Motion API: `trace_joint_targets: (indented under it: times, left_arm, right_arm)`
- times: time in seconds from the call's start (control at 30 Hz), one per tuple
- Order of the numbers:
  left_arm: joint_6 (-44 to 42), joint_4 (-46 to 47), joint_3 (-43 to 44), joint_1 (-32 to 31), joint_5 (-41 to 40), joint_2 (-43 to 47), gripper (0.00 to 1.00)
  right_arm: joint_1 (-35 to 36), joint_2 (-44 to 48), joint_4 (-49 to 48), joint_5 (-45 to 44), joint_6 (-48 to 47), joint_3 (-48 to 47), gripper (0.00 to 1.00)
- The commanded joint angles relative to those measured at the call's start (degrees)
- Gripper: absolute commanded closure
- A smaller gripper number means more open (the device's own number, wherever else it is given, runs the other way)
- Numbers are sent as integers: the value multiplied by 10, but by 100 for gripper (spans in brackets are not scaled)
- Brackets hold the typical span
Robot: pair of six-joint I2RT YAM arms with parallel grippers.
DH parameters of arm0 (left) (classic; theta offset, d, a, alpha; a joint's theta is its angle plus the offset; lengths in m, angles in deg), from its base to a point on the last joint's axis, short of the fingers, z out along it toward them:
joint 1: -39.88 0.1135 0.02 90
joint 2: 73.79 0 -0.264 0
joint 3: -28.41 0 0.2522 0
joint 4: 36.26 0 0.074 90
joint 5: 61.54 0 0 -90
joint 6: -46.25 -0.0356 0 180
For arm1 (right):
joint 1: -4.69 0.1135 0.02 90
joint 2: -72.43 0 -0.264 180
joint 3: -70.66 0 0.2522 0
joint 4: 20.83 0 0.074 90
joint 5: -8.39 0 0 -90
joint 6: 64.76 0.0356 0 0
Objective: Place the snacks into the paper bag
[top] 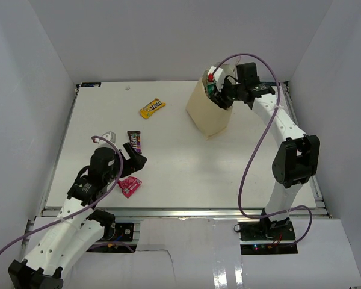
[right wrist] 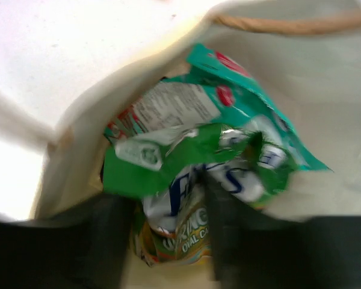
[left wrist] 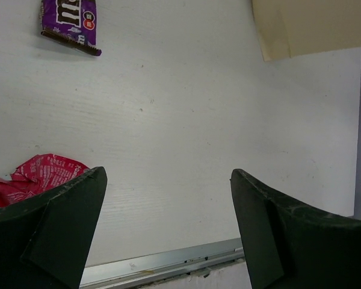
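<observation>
Left gripper: wide, empty.
Right gripper: at paper bag mouth; blurred, half open; we cannot tell whether it is opening.
Done: green packet and teal pouch in the bag, under right gripper.
To do: red wrapper beside left gripper, purple pack ahead, yellow pack well beyond.
Count: one bag; we see two inside, three on bench.

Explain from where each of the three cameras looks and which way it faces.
Top external: above and behind the arms, facing down on the table; both arms show, the left hand near the red packet, the right hand at the paper bag.
Left wrist: on the left arm, facing down and forward over the table; its two fingers frame the view.
Right wrist: above the bag's mouth, facing down onto green packets inside; its dark fingers are blurred.
Shared: top external and left wrist both show the purple packet.
</observation>
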Motion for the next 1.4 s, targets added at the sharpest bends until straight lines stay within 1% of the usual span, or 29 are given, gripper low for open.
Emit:
trace_joint_targets:
  times: [0.0,0.03,0.07,0.2,0.23,0.3,0.37,0.47,0.5,0.57,0.63,0.67,0.7,0.73,0.77,0.8,0.83,0.87,0.97,1.03,1.07,1.13,1.17,1.23,1.27,1.3,1.33,1.37]
  left_arm:
    - [30,-22,-4,0,-32,-7,5]
    - [45,-29,-5,0,-42,-14,4]
    - [54,-40,-5,0,-48,-17,3]
    - [106,-60,-8,0,-63,-35,3]
    - [130,-65,-12,0,-66,-38,3]
    - [153,-80,-13,0,-77,-51,3]
    - [186,-102,-10,0,-92,-66,3]
    - [224,-140,-3,0,-118,-80,3]
    - [234,-148,-3,0,-122,-87,3]
    - [256,-160,-5,0,-126,-92,3]
    - [284,-174,-12,0,-130,-101,3]
    - [293,-179,-13,0,-133,-106,3]
    - [303,-179,-18,0,-140,-112,3]
    - [305,-180,-19,0,-145,-129,3]
    - [305,-180,-19,0,-152,-142,4]
    - [312,-179,-18,0,-163,-172,4]
    - [312,-176,-15,0,-166,-190,4]
    - [309,-163,-13,0,-168,-209,5]
    - [296,-126,-1,2,-172,-284,7]
    - [286,-110,11,6,-178,-320,9]
    - [284,-109,16,9,-182,-356,10]
    - [278,-108,30,12,-188,-386,16]
    - [276,-109,34,14,-186,-405,26]
    - [267,-105,36,15,-177,-410,38]
    - [261,-102,35,15,-167,-407,49]
    - [251,-96,34,15,-160,-390,56]
    - [236,-88,32,15,-152,-378,63]
    - [195,-64,30,15,-141,-365,69]
  right_arm:
    - [8,-16,75,-3,0,-46,40]
    - [5,-9,74,2,2,-54,34]
    - [5,2,74,4,6,-74,21]
    - [-10,25,75,4,30,-135,10]
    - [-14,28,74,4,37,-148,9]
    - [-27,37,74,4,55,-174,5]
    - [-35,47,72,6,68,-183,2]
    - [-56,69,73,26,77,-178,3]
    - [-65,76,73,48,79,-171,3]
    - [-76,95,73,77,75,-133,4]
    - [-90,135,74,148,60,-96,5]
    - [-92,164,81,184,46,-54,5]
    - [-93,176,111,253,25,-33,5]
    - [-93,190,129,286,-20,-12,5]
    - [-91,219,139,335,-33,36,5]
    - [-88,232,151,348,-54,60,5]
    - [-85,245,148,350,-54,85,5]
    - [-80,263,144,346,-55,129,5]
    - [-72,283,153,346,-64,182,5]
    - [-72,292,167,348,-74,195,5]
    - [-72,295,169,351,-75,204,5]
    - [-71,301,177,356,-76,211,5]
    - [-69,305,183,365,-81,213,5]
    - [-65,306,205,380,-98,217,4]
    - [-56,306,230,390,-109,218,3]
    - [-49,305,242,394,-130,220,2]
    - [-39,304,254,396,-142,225,0]
    - [-15,304,271,396,-155,228,4]
